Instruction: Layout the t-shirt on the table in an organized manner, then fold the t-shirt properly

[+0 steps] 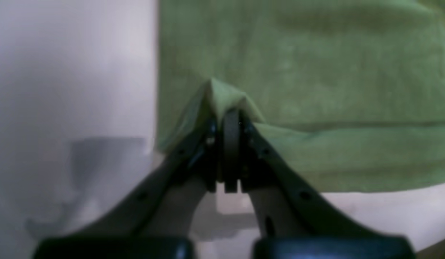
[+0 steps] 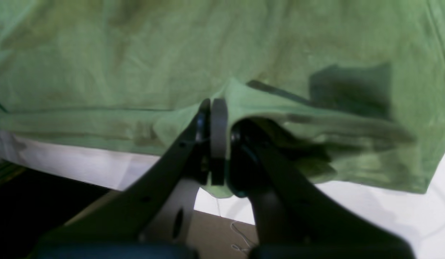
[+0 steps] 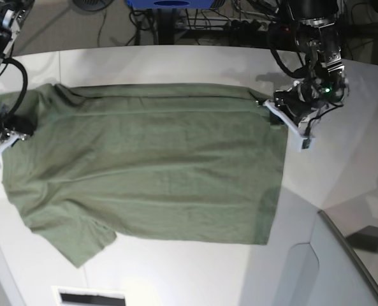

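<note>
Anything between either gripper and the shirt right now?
Nothing visible. The left gripper is shut on the t-shirt at one corner, and the right gripper is shut on its opposite edge; cloth sits directly in both, on the table.

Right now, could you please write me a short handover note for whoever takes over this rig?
Left tool: shut on the t-shirt, pinching its hem corner.
Right tool: shut on the t-shirt at the shoulder end, beside a sleeve.
T-shirt: spread nearly flat across the table, stretched between both tools; lower sleeve lying out near the front edge.
Done: layout, mostly.
Left: smooth the remaining wrinkles, then every fold.
</note>
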